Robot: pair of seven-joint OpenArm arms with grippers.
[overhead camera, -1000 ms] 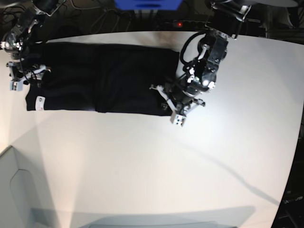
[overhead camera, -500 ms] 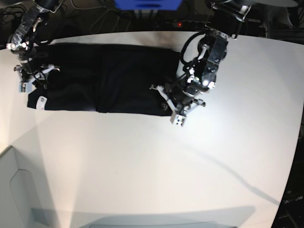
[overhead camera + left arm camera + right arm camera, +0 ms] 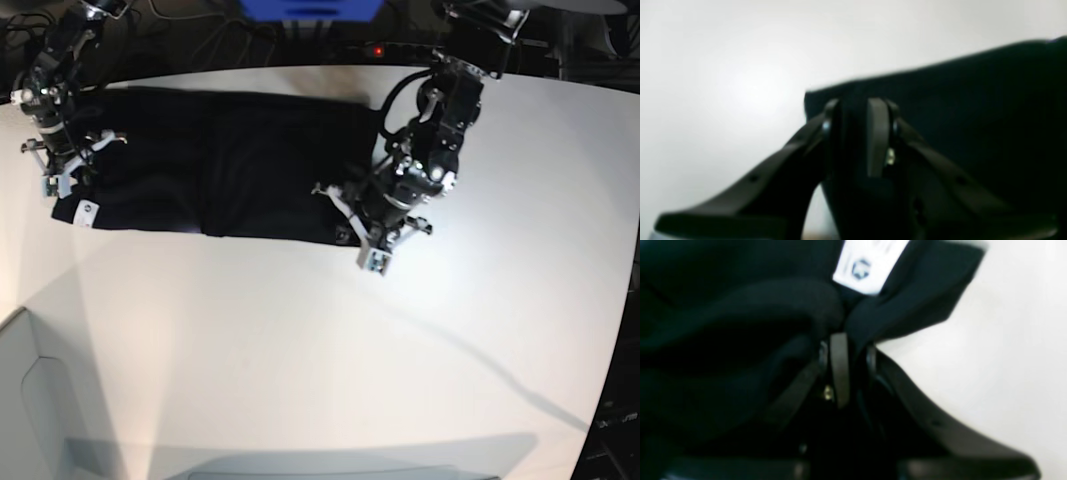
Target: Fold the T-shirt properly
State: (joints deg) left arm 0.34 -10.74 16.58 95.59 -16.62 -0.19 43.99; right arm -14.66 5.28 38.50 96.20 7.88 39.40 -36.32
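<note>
**Both claws pinched on opposite ends of the shirt**

Left gripper (image 3: 857, 133): jaws drawn narrow with a sliver of dark cloth between the flat pads, clamped at a corner of the T-shirt (image 3: 957, 116). Gripped there, judging by the task, so as to carry that end over toward the other. Right gripper (image 3: 850, 366): likewise nearly closed, black fabric bunched and pulled up between the fingers, a white tag (image 3: 870, 265) just beyond the tips. Grip close to the tag probably chosen to hold the end steady or lift it in step with the other arm.

Outward from there: T-shirt (image 3: 230, 165) stretched as a long dark band across the far side of the table (image 3: 330, 340), already narrowed to a strip, with a faint vertical crease near the middle. Left gripper (image 3: 365, 235) at the near corner of one end, right gripper (image 3: 65, 170) at the opposite end, well apart.

Cloth: matte, soft, limp, rumpled into rounded folds where pinched, flat elsewhere. Tag: smooth, stiff-looking, with a small bluish mark. Table: pale, smooth, glaring under light. Fingers: hard, dark, flat-faced.
</note>
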